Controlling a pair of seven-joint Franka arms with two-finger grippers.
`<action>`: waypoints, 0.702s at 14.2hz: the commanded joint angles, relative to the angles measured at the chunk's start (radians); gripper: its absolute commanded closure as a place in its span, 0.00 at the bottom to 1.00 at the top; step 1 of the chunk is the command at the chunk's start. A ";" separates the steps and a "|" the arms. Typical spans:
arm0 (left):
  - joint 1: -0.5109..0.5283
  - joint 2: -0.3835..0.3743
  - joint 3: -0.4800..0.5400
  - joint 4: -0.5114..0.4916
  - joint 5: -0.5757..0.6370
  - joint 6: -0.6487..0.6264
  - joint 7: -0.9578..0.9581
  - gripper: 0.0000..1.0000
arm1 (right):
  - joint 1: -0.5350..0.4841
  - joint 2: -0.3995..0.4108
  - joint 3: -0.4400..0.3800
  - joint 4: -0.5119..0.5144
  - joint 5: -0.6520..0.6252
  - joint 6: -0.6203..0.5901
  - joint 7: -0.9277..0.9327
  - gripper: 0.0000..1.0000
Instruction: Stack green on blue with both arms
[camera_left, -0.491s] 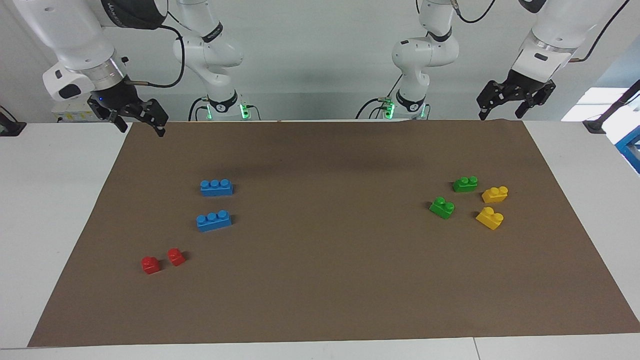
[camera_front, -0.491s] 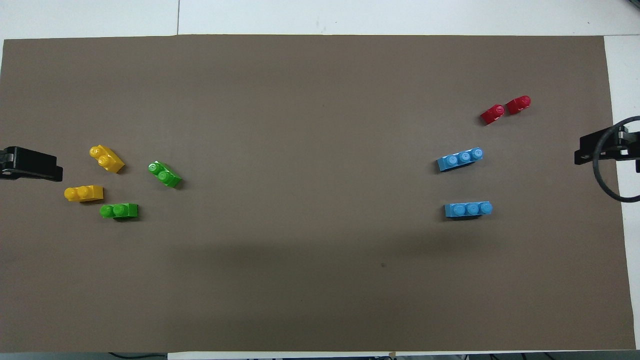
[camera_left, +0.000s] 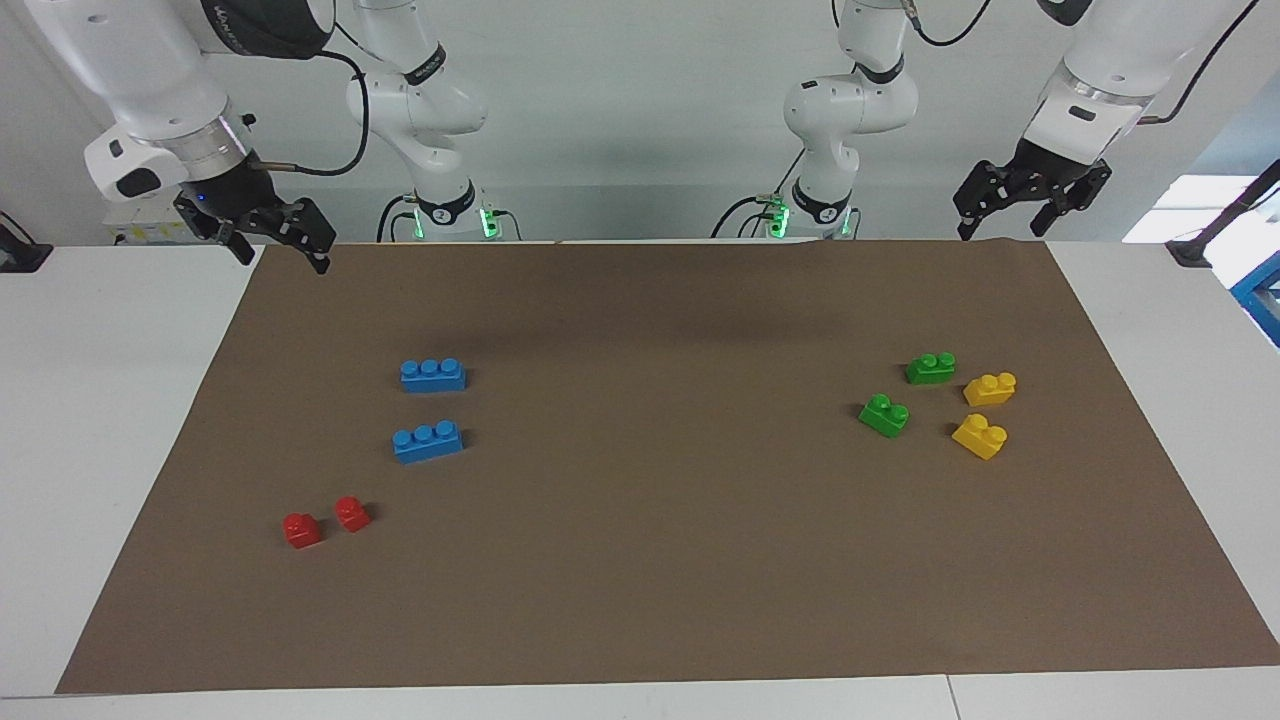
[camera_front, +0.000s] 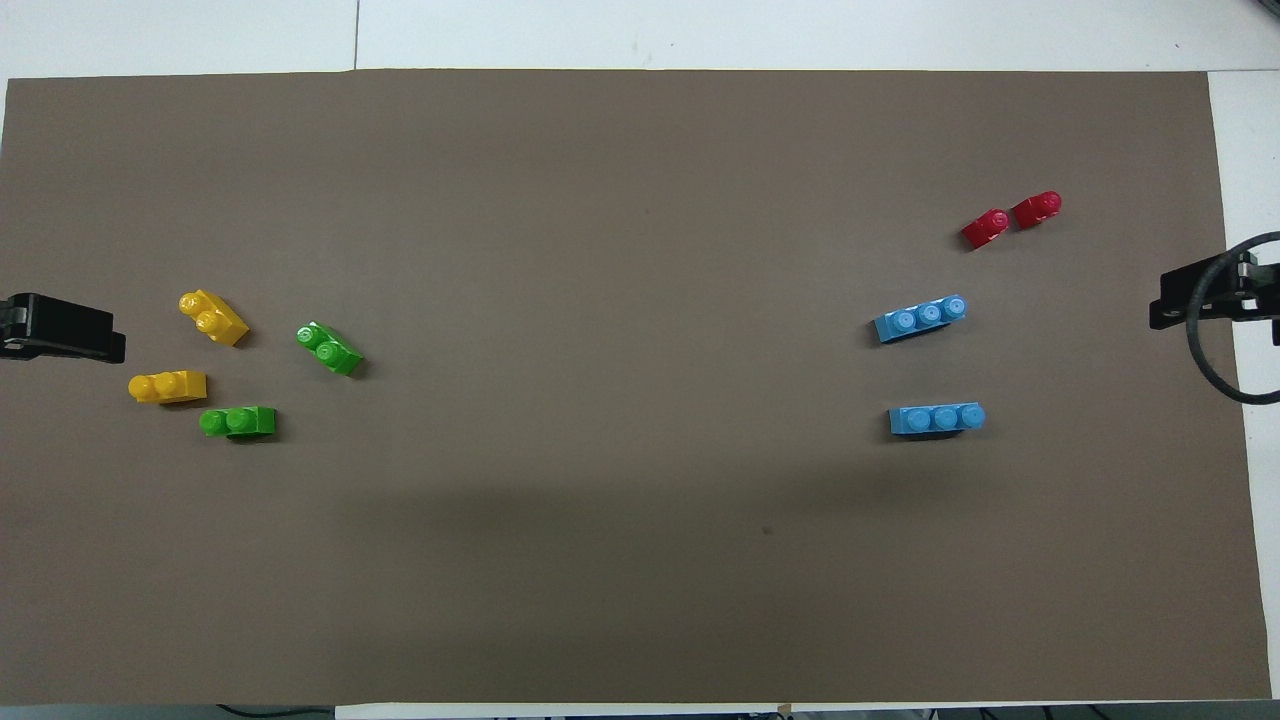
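Nothing gripped yet: left gripper (camera_left: 1005, 222) at upper right of the facing frame, spread and empty; right gripper (camera_left: 280, 245) at upper left, likewise spread. Green bricks (camera_left: 884, 415) (camera_left: 930, 368) at centre right, blue bricks (camera_left: 432, 375) (camera_left: 427, 441) at centre left. Probably light, rigid, slick plastic; best pinched across the flat long sides, below the studs.

Non-task items observed on the work surface.

A brown mat (camera_left: 650, 560) is laid over a white table (camera_left: 90, 420). Two yellow bricks (camera_left: 990, 388) (camera_left: 980, 436), each with two studs, are found toward the left arm's end, close together but apart. Two small red bricks (camera_left: 301, 530) (camera_left: 352, 514) are found toward the right arm's end, just beside each other, farther from the robots than the yellow pair.
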 joint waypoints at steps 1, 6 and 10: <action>0.012 -0.043 -0.005 -0.054 0.000 0.015 -0.045 0.00 | -0.014 -0.025 0.003 -0.030 0.019 0.013 0.011 0.00; 0.007 -0.122 -0.005 -0.227 -0.024 0.119 -0.253 0.00 | -0.052 -0.023 0.003 -0.040 0.022 0.088 -0.055 0.01; 0.001 -0.179 -0.008 -0.437 -0.049 0.323 -0.524 0.00 | -0.043 0.012 0.008 -0.046 0.049 0.133 0.309 0.05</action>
